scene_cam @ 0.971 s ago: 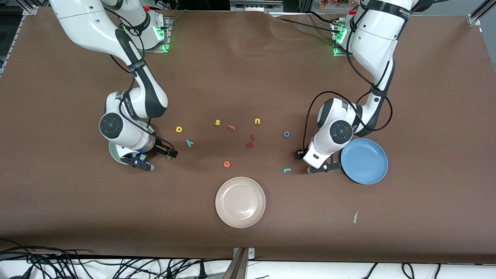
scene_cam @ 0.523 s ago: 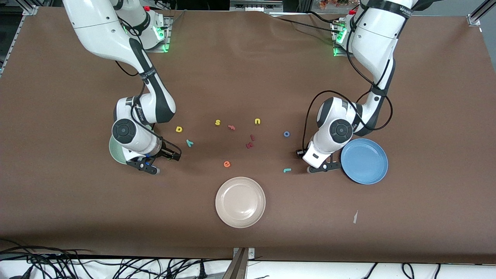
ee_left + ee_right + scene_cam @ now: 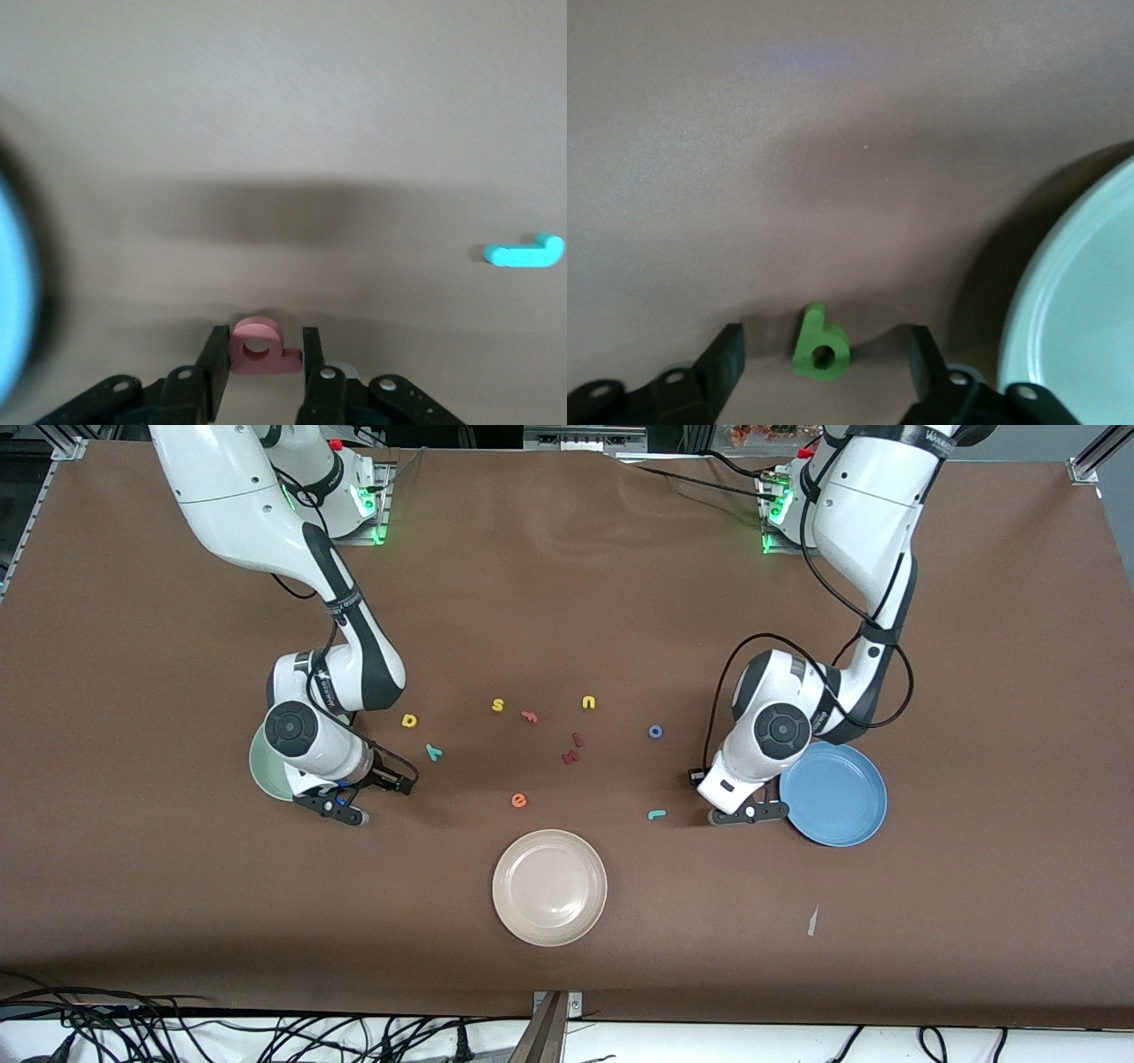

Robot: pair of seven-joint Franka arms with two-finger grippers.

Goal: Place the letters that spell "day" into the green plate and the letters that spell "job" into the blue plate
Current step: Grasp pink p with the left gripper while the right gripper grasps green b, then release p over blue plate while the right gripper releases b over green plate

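Left end effector (image 3: 263, 340) of mine has just clenched on the pinkish-red "b" (image 3: 257, 350) down on the bench (image 3: 567, 558), with the blue plate (image 3: 842, 797) just beside it, so I judge a lift comes next. Right end effector (image 3: 824, 343) has come down beside the green plate (image 3: 1081, 319) and stands spread astride the olive-green "a" (image 3: 819, 352). The teal "j" (image 3: 524, 252) lies near.

Pink "b" (image 3: 261, 347) clamped upright, seemingly; green "a" (image 3: 820, 343) flat beside green plate (image 3: 1085, 301).
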